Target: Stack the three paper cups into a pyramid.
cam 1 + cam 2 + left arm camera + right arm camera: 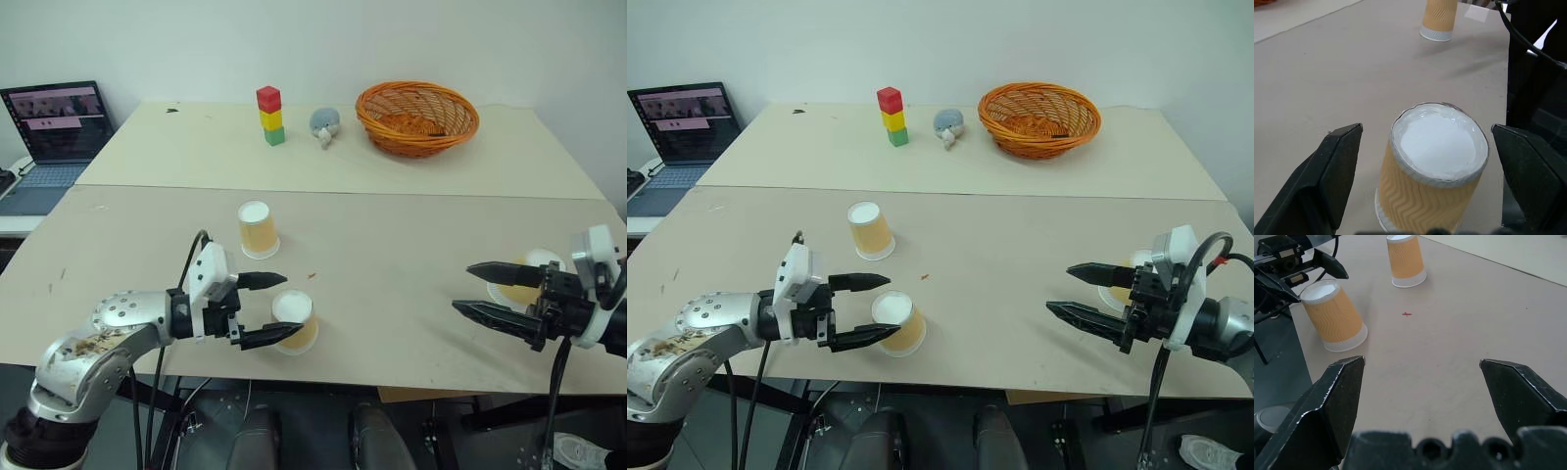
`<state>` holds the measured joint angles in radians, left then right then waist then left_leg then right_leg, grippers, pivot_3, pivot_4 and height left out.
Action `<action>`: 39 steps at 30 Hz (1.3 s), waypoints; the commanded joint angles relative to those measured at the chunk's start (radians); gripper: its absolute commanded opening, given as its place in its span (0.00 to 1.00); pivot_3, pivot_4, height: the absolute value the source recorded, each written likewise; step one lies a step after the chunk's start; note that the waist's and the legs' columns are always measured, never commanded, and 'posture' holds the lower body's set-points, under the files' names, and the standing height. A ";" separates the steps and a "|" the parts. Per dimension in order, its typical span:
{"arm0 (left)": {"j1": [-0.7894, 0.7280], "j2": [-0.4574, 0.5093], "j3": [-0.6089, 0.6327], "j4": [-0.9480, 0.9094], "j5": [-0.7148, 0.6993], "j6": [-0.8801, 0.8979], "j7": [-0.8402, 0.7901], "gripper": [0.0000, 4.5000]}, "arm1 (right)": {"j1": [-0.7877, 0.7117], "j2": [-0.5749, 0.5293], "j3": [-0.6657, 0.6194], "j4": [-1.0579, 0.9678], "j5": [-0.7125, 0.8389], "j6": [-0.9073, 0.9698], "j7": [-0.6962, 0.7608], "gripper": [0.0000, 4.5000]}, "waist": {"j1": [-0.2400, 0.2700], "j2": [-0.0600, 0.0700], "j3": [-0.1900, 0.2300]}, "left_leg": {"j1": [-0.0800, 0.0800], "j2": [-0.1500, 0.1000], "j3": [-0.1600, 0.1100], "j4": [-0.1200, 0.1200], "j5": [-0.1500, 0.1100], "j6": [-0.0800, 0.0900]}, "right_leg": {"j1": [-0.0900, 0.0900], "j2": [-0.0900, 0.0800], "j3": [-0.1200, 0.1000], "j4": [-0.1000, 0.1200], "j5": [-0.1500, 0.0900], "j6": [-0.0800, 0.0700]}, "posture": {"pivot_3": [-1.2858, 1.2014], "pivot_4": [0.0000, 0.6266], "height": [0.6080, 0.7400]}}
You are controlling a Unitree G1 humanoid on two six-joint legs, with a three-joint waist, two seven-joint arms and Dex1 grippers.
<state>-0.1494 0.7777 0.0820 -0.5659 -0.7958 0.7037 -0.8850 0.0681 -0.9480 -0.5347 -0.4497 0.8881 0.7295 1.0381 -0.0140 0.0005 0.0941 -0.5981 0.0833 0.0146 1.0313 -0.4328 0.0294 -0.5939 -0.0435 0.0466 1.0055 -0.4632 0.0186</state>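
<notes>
— Left gripper (265, 307): how set?

— Spread wide, black fingers (1332, 171) either side of the nearest cup (296, 321), not touching it (a clear gap at each side in the left wrist view). Pointed toward the right, low over the table (392, 255).

— And that cup itself?

— Stood upside down near the table's near edge, left of centre, white base up, tan ribbed side, rim on the tabletop.

— Right gripper (482, 290)?

— Also spread wide, gripping nothing. Held above the near right part of the table, aimed leftward. Bare tabletop between its fingers (1334, 401) in the right wrist view.

— Other cups?

— A second cup (258, 228) farther from the near edge and slightly left of the first, upside down too, well apart from it. A third cup (529, 279) at the near right, just behind the right gripper and mostly hidden by it (which way up: could not tell). All three apart, none stacked.

— Beyond those?

— On the far table: a block tower (270, 116), red over yellow over green; just right of it a small grey toy (324, 124); farther right an orange wicker basket (417, 117). At the far left, an open laptop (54, 132) on a separate surface.
</notes>
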 commanded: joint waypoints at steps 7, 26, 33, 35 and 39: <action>-0.041 -0.007 0.108 0.027 -0.153 0.085 0.064 1.00 | -0.027 -0.008 -0.033 -0.004 0.030 -0.002 0.001 0.99 | 0.001 0.000 0.000 | 0.000 0.000 0.000 0.000 0.000 0.000 | 0.000 0.000 0.000 0.000 0.000 0.000 | 0.52 0.24 0.25; 0.015 -0.024 0.043 0.006 -0.098 0.035 0.007 1.00 | 0.002 -0.002 -0.044 -0.017 0.029 -0.003 0.000 0.99 | 0.001 0.000 0.000 | 0.000 0.000 0.000 0.000 0.000 0.000 | 0.000 0.000 0.000 0.001 0.000 0.000 | 0.52 0.24 0.25; 0.019 -0.026 0.019 0.007 -0.073 0.025 -0.001 1.00 | 0.008 0.003 -0.048 -0.021 0.031 -0.005 -0.006 0.99 | 0.001 0.000 0.000 | 0.000 0.000 0.000 0.000 0.000 0.000 | 0.000 0.000 0.000 0.001 0.000 0.000 | 0.52 0.24 0.25; 0.012 -0.029 0.013 0.016 -0.065 0.025 0.003 1.00 | 0.011 0.004 -0.050 -0.022 0.031 -0.006 -0.008 0.99 | 0.001 0.000 0.000 | 0.000 0.000 0.000 0.001 0.000 0.000 | 0.000 0.000 0.000 0.001 0.000 0.000 | 0.52 0.24 0.25; 0.003 -0.032 0.005 0.025 -0.053 0.022 0.007 1.00 | 0.015 0.004 -0.053 -0.021 0.033 -0.007 -0.010 0.99 | 0.001 0.000 0.000 | 0.000 0.000 0.000 0.001 0.000 0.000 | 0.000 0.000 0.000 0.001 0.000 0.000 | 0.52 0.24 0.25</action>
<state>-0.1268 0.7486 0.0858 -0.5340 -0.8566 0.7439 -0.8763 0.0876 -0.9455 -0.5392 -0.4455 0.8899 0.7295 1.0281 -0.0131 0.0005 0.0942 -0.5983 0.0830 0.0147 1.0318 -0.4327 0.0292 -0.5939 -0.0435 0.0467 1.0061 -0.4633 0.0186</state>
